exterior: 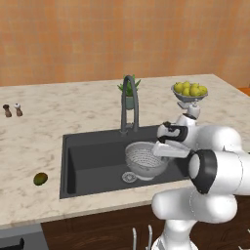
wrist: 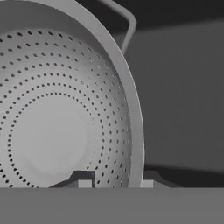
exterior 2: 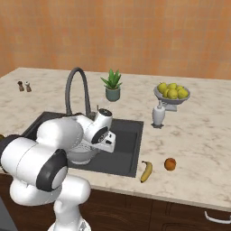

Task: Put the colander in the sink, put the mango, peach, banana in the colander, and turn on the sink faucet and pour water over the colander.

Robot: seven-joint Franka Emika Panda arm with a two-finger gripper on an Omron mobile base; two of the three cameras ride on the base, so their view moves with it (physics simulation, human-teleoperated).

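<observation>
Claw (wrist: 113, 183) pinching rim of round perforated silver colander (exterior: 143, 157), now w/in dark charcoal sink (exterior: 93, 158); olive mango (exterior: 40, 179), orange peach (exterior 2: 170, 164), yellow banana (exterior 2: 145, 171) on counter; gooseneck faucet (exterior: 129, 105) off.

Arm (exterior: 215, 166): glossy white rounded shells, bulbous at each link, joined by dark charcoal rings; one broad black band wraps the big elbow segment in the left base view, a matching band shows on the same link in the right base view (exterior 2: 49, 169). Wrist section white with a black collar, ending in a white cap with a small dark tip. Hand block is boxy, white, flat-faced, with a small dark recess on its side. Finger tips (wrist: 85, 178) small, dark grey, squared, with paler pads. Smooth surfaces, no cables, screws or markings discernible
</observation>
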